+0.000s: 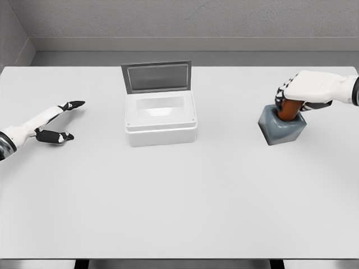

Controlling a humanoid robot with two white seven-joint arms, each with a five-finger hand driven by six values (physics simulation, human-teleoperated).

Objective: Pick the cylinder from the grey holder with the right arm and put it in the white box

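Right of the box (161,119), well apart from it, I see the grey holder (281,128) sitting on the table (179,202), slightly turned so one corner faces me. My right hand (295,92) comes in from the right edge and is wrapped around the cylinder (288,109), a reddish-brown piece standing in the top of the holder with a lean to the upper right. The fingers (282,93) curl over the cylinder's upper end, so I read that hand as grasping it. The cylinder's lower end sits inside the holder.

The box is white, with its grey lid (157,77) standing open at the back, and its interior shows as a pale hollow.

Left of the box, near the table's left edge, my left hand (58,120) lies just above the surface with its dark-tipped fingers spread and relaxed, holding nothing. One finger points toward the box, another lies lower and nearer me.
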